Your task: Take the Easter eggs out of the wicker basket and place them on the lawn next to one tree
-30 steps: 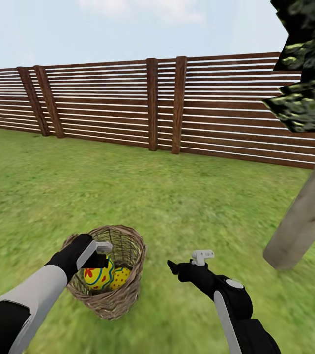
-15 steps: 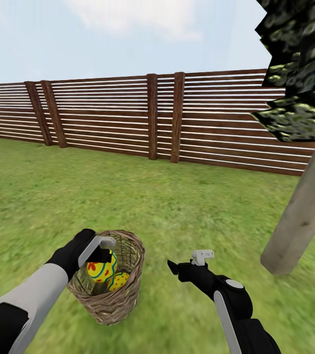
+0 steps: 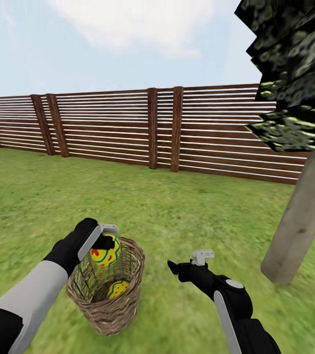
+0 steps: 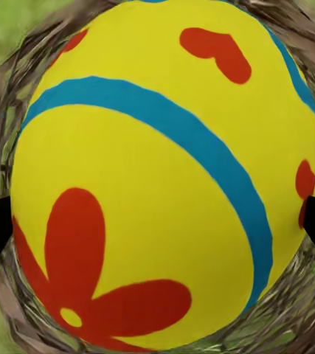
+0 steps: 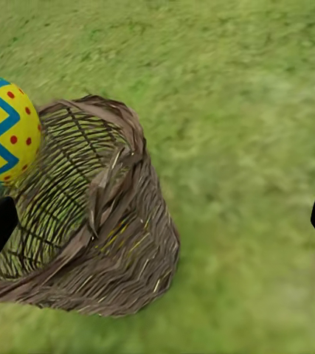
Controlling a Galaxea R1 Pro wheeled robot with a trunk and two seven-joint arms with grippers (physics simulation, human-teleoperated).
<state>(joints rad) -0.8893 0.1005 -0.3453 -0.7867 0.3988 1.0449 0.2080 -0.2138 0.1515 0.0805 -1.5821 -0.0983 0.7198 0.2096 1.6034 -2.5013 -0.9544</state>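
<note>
The left gripper [image 3: 109,239] pinches the flower egg [image 3: 105,253] above the wicker basket's [image 3: 109,306] rim; the red-dotted egg [image 3: 118,288] lies inside; the right gripper [image 3: 189,263] hovers spread, empty, just right of the basket; the tree [image 3: 299,219] stands farther right.

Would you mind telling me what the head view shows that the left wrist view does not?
Head view alone: the fence, the tree, the right gripper open over the lawn, and a red-dotted egg low in the wicker basket. Left wrist view alone: close detail of the held egg, with its red flower, red heart and blue band. Both share that egg in the left gripper, and the basket's weave.
</note>
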